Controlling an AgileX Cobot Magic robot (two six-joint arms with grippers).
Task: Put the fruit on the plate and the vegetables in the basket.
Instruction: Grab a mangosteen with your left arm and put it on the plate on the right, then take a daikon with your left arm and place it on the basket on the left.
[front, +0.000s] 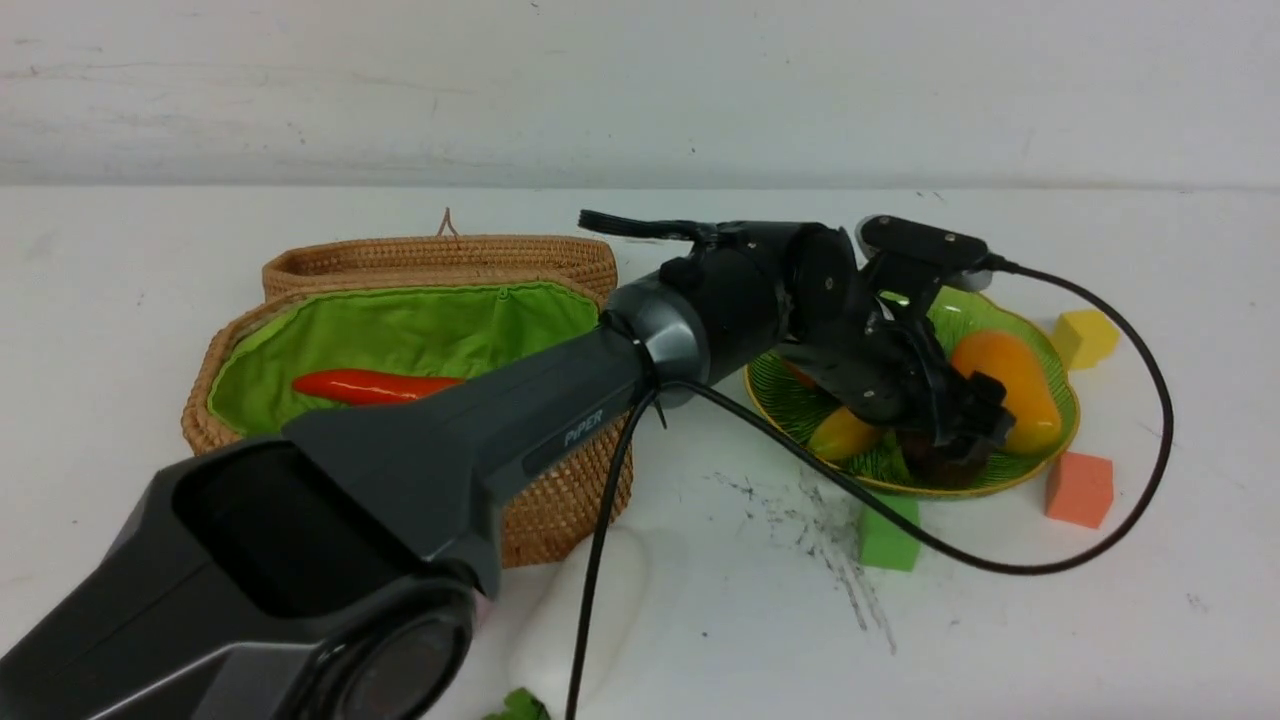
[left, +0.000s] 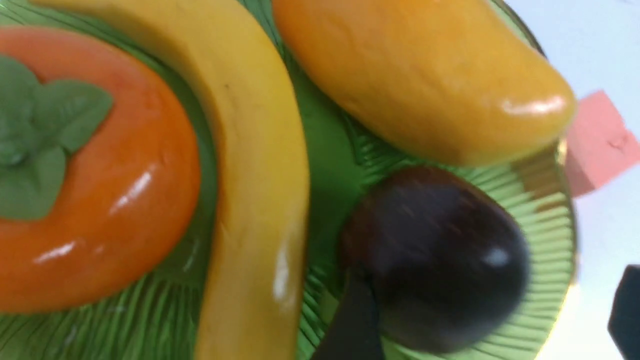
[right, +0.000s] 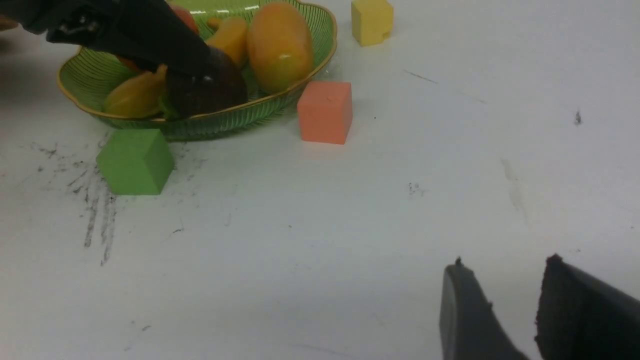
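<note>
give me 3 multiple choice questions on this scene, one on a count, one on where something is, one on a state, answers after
1. How many foam cubes lie around the plate?
A. one
B. three
C. five

2. Where is the red chili pepper?
A. inside the basket
B. on the table
C. on a cube

3. How does the left gripper stand?
A. shut on the red chili pepper
B. shut on a cube
C. open around the dark purple fruit

Answers:
1 B: there is a yellow cube, an orange cube and a green cube.
2 A: the red chili pepper lies on the basket's green lining.
3 C: the left wrist view shows the jaws spread wide either side of the fruit, one of them clear of it.
</note>
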